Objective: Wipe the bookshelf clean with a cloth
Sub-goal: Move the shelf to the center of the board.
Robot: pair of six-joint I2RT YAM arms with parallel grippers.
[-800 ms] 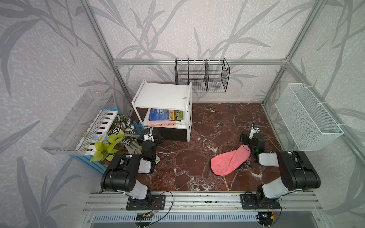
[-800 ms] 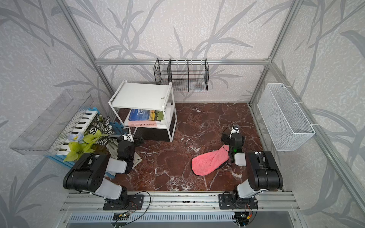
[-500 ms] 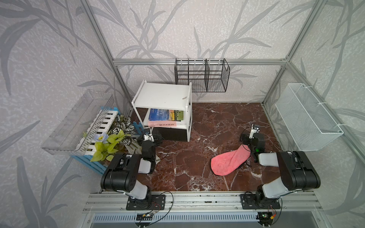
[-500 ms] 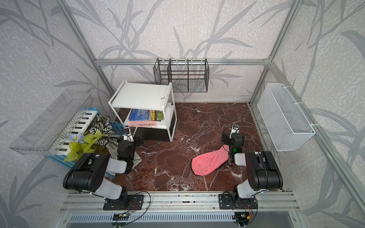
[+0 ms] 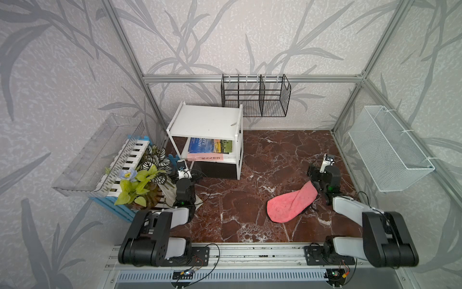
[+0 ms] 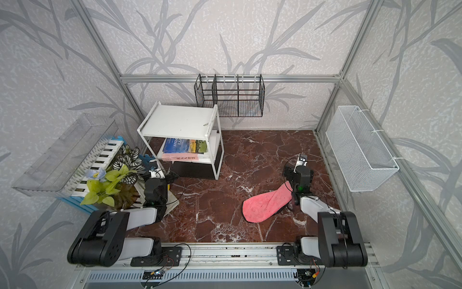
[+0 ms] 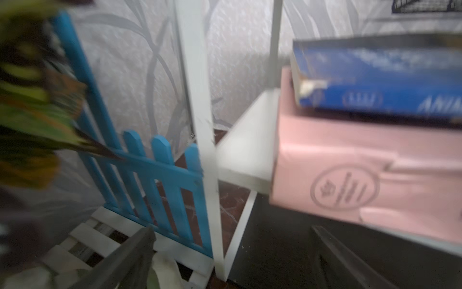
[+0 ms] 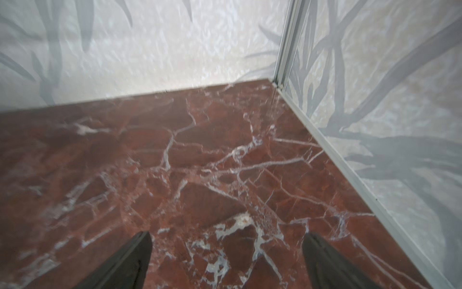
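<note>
Right pincer [image 8: 227, 235] spread, empty; left pincer [image 7: 231, 229] spread too. Pink fuzzy oblong cloth [image 5: 290, 202] lies unheld on red marble table [image 5: 250, 185] beside right arm [image 5: 350, 207]. White two-tier bookshelf [image 5: 205, 120] well apart, seemingly unwiped: everything left.

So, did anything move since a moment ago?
Yes, both arms moved up a little. The cloth still lies loose on the floor near the right end effector. That one and the left end effector are both still open and empty. The bookshelf stands where it was.
</note>
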